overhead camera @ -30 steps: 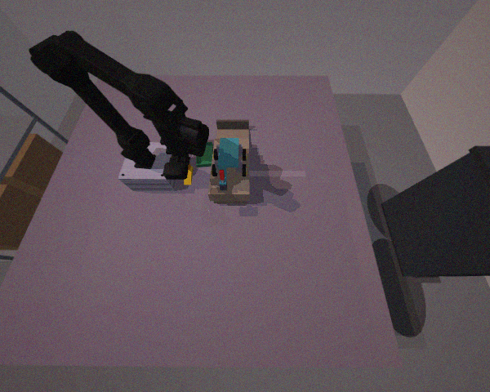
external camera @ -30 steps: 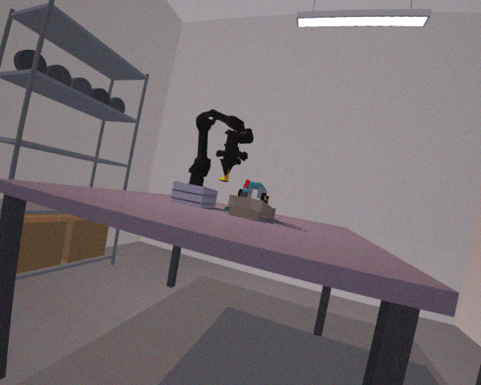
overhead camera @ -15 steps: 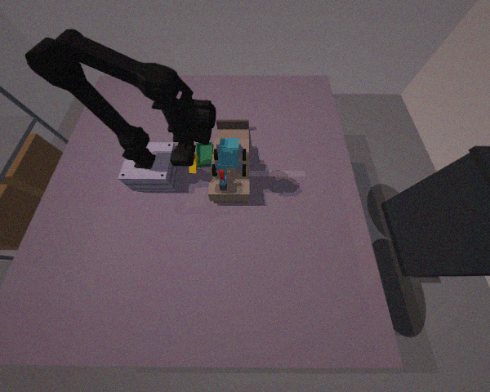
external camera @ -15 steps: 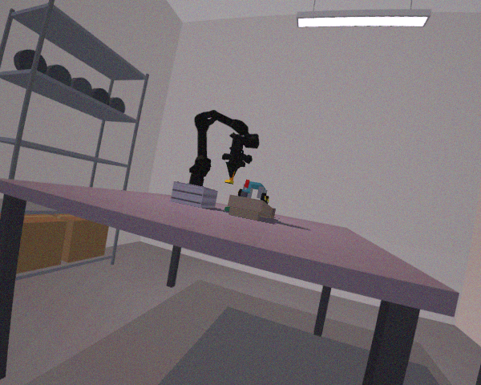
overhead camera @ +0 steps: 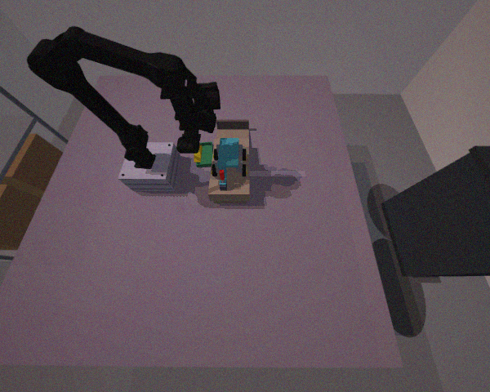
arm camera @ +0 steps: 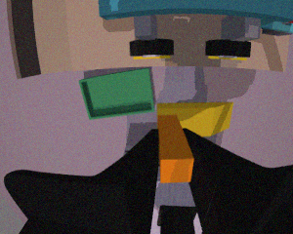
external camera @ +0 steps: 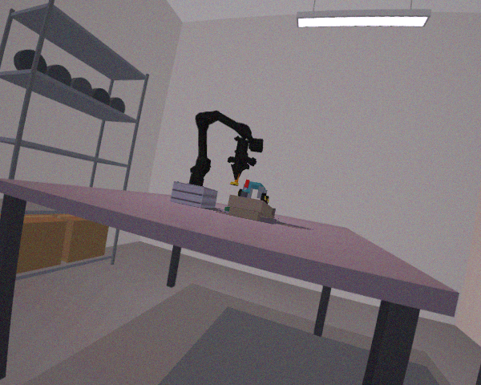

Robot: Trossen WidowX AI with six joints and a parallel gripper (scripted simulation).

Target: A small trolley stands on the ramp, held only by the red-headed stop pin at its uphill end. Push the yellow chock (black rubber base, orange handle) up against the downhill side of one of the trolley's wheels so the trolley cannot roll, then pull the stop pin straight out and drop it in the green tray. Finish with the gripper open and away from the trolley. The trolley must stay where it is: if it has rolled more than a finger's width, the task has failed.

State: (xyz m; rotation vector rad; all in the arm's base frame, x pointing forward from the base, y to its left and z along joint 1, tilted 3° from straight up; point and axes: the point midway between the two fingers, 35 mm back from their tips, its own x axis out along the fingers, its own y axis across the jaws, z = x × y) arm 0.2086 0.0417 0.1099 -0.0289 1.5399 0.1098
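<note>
My gripper [arm camera: 169, 135] is shut on the orange handle of the yellow chock [overhead camera: 198, 155] [external camera: 234, 182] [arm camera: 210, 118]. It holds the chock in the air, beside the ramp and above the table, with the green tray [overhead camera: 206, 154] [arm camera: 119, 95] lower down and just to the left in the wrist view. The blue trolley [overhead camera: 229, 153] [external camera: 255, 184] [arm camera: 200, 9] stands on the tan ramp [overhead camera: 234, 196] [external camera: 248, 207] [arm camera: 88, 29]. The red-headed stop pin [overhead camera: 221, 174] [external camera: 247, 183] stands upright at the trolley's near end in the top view. The chock's black base cannot be made out.
The arm stands on a pale block [overhead camera: 146, 182] [external camera: 193, 195] left of the ramp in the top view. A dark end wall [overhead camera: 233, 124] [arm camera: 25, 39] crosses the ramp's far end. The tray lies between the block and the ramp on the pink table [overhead camera: 220, 269] [external camera: 128, 211].
</note>
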